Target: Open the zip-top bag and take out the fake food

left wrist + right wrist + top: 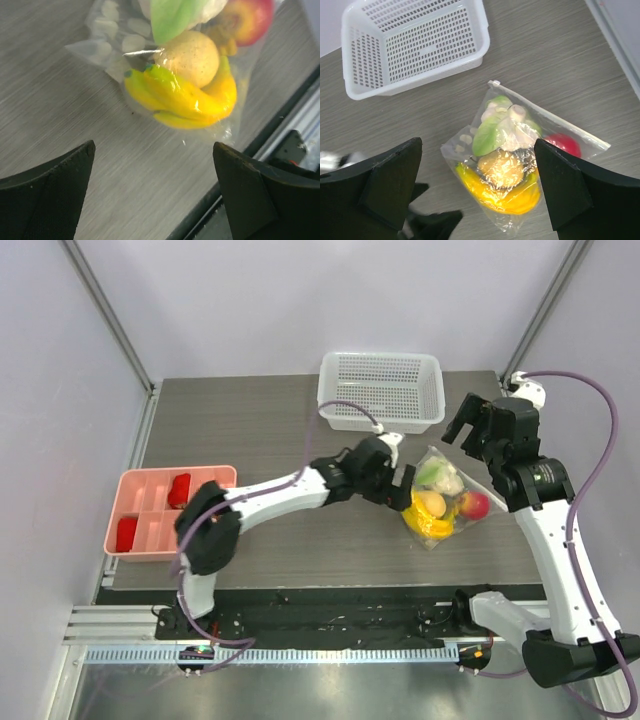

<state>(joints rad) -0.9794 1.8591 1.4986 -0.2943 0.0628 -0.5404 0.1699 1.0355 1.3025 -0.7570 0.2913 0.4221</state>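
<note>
**Bag on table, food inside; both grippers wide open, empty**

Bag point(445, 502) lies flat on the table point(260, 440), right of centre and just in front of the basket point(380, 418). Its zip strip runs along the far-right edge. Inside are a banana bunch point(185, 97), a yellow-orange fruit point(192, 57), a cauliflower point(507, 125) and a red fruit point(563, 144).

Left gripper point(403, 490): just beside the bag's left edge. In the wrist view the bag sits ahead of the fingers, not between them. Jaws spread wide, holding nothing, no contact seen. The arm stretches low across the table, from its base toward the right.

Right gripper point(468, 435): above the table, off the bag's far side, near the basket's right corner. It points left at a slant, and its camera sees the bag partly between the fingers, partly behind the right one. Jaws spread wide, holding nothing, clear of the bag. The arm rises from its base at near right, wrist bent over.
</note>
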